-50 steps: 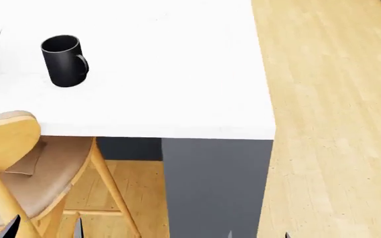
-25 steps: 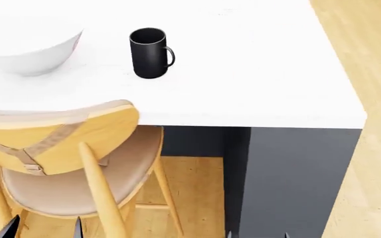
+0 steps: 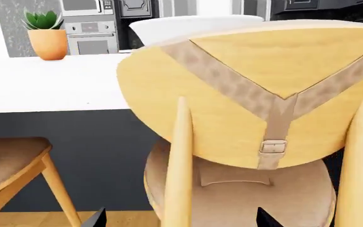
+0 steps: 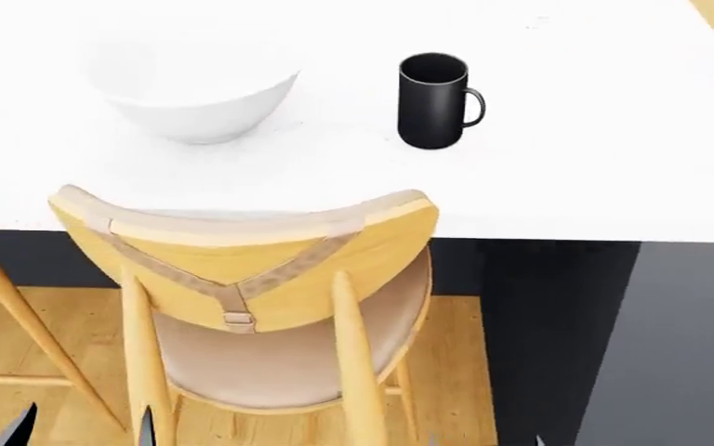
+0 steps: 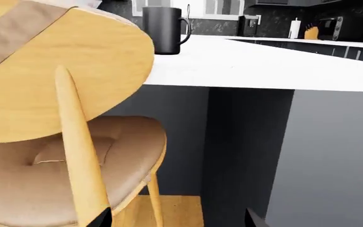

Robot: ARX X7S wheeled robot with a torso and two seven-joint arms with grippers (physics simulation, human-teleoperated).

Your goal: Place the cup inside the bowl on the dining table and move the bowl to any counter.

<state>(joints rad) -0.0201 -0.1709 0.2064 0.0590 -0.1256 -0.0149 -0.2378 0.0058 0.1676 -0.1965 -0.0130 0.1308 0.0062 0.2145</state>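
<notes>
Shift: view has swung since half a second ago; bowl, then cut off at upper left, now sits whole in frame, mug has slid from left of centre to right of centre.
Mug (image 4: 433, 100): upright on the tabletop (image 4: 580, 177), upper centre-right of the head view, handle toward frame right.
Bowl (image 4: 194, 92): upper left, on the same tabletop, well apart from the mug, nothing in it.
Chair (image 4: 252, 279): wooden, tan seat, tucked under the near edge, centre of frame.
Left tool (image 4: 82, 426): only dark tips at the bottom edge, spread apart, gripping nothing.
Right tool (image 5: 176, 218): tips apart at the bottom edge, gripping nothing.
Plant (image 3: 46, 32): potted, upper left of the left wrist view.
</notes>
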